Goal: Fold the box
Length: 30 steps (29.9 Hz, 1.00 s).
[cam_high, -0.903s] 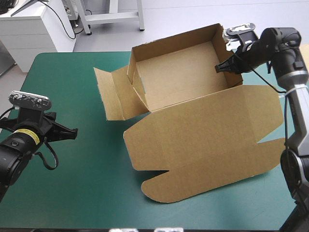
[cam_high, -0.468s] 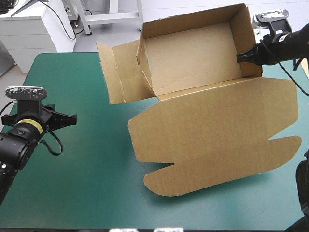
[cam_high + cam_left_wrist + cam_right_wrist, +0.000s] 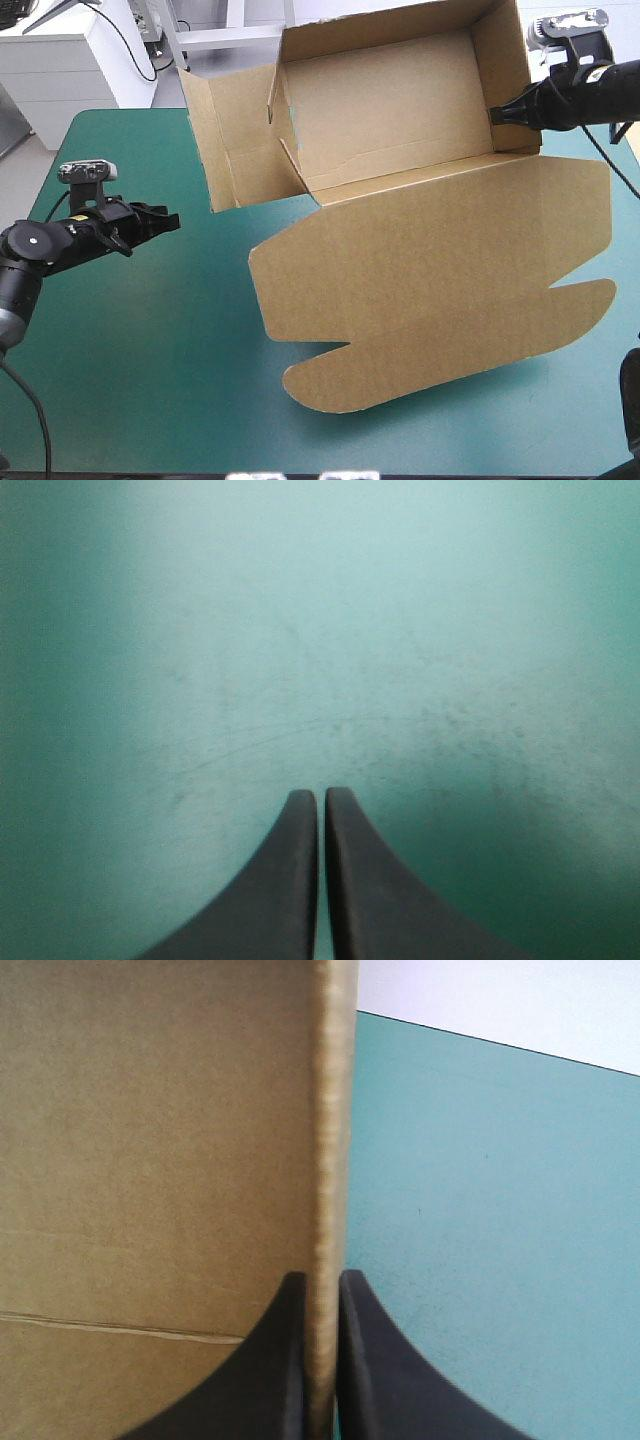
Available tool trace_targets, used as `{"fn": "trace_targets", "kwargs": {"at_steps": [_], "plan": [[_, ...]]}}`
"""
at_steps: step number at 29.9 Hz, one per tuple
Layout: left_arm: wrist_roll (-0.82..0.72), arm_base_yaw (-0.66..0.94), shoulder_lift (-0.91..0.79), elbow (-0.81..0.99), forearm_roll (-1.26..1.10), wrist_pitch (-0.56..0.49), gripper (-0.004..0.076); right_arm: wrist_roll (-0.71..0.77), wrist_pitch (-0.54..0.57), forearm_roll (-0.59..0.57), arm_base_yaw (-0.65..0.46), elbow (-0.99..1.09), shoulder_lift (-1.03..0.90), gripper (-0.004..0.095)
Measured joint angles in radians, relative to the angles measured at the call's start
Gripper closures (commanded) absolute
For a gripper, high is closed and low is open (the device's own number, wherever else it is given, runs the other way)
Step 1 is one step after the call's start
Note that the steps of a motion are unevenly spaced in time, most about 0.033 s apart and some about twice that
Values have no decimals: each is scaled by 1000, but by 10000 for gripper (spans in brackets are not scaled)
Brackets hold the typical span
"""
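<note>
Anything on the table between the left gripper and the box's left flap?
Nothing visible does: only bare teal-green cover lies between the left gripper, which is shut, and the spread left flap of the box. The right gripper is shut on its right wall.

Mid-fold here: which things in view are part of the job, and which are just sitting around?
In the job:
box, tray walls up, lid flat
right gripper, shut on the box's end wall

Not in it:
left gripper, shut, empty, away from the box
teal-green cover, only the surface underneath
</note>
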Motion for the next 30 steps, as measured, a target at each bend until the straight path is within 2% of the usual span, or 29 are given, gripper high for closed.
{"fn": "trace_targets", "kwargs": {"at_steps": [5, 11, 18, 24, 30], "plan": [[277, 55, 92, 0, -333, 115, 706, -9, 0, 47, 0, 0, -3, 929], [406, 66, 152, 0, -597, 242, 706, -10, 0, 51, 0, 0, -3, 929], [457, 67, 186, -18, -752, 353, 706, -14, 0, 48, 9, 0, -3, 929], [460, 67, 217, -50, -796, 475, 712, -17, 0, 36, 75, 0, -3, 929], [458, 67, 220, -56, -807, 526, 712, -12, 0, -3, 124, 0, -3, 927]]}}
